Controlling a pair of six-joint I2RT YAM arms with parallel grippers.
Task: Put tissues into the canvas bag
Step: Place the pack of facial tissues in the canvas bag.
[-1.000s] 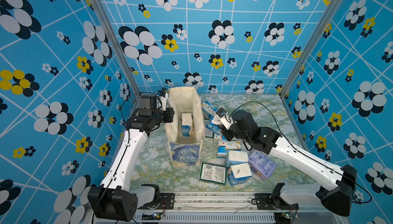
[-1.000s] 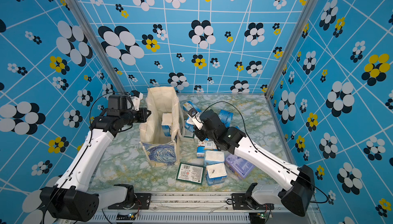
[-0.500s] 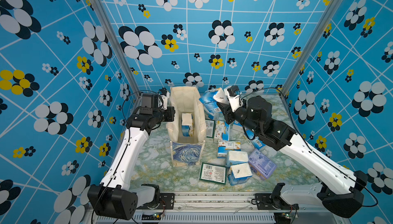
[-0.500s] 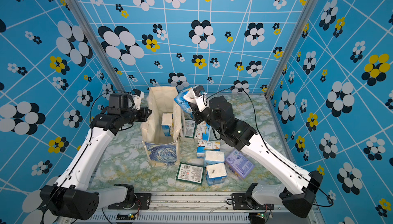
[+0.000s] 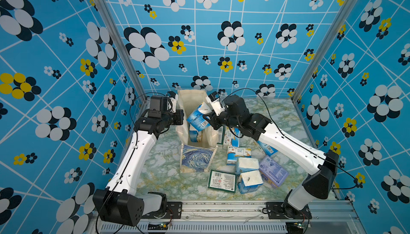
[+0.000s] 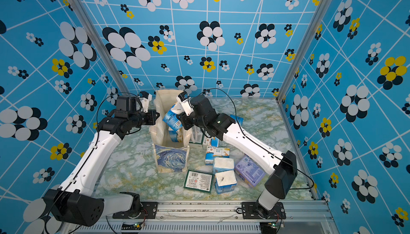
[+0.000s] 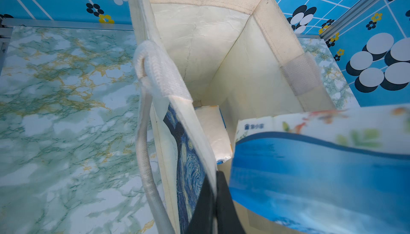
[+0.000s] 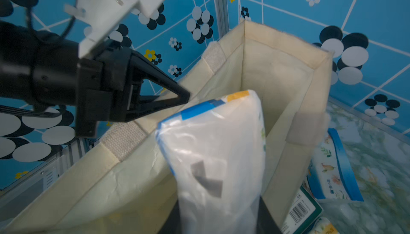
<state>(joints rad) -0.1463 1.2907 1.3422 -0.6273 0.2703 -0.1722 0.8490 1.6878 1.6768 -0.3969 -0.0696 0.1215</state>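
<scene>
Right wrist view is showing a blue-and-white tissue pack (image 8: 213, 150) hanging tilted over the open mouth of the canvas bag (image 8: 277, 44), with its far end already reaching past the rim. In a top view the right gripper (image 5: 207, 117) is pinching this pack by its near end, with the jaws part-way apart and the soft wrap squeezed between them. The left gripper (image 5: 180, 117) is pressing its jaws together on the rim of the bag's left wall, so it seems to be propping the mouth open and steadying the bag. The bag is standing upright on the marble-patterned table (image 5: 162, 168), left of centre, and one white pack (image 7: 213, 130) is already lying at its bottom. To the right of the bag, loose packs (image 5: 247, 165) are waiting on the table, among them a lavender pack (image 5: 273, 170) and a green-labelled pack (image 5: 221, 180) lying flat near the front edge. The step in hand looks like the drop-in of the carried pack, and with so many packs outside, the task appears to be in its early part. Next, the right arm probably needs to lower the pack between the walls, clear of the right rim, and only then spread its jaws, while the left grip is holding the fabric firm so the wall is not folding inward.
</scene>
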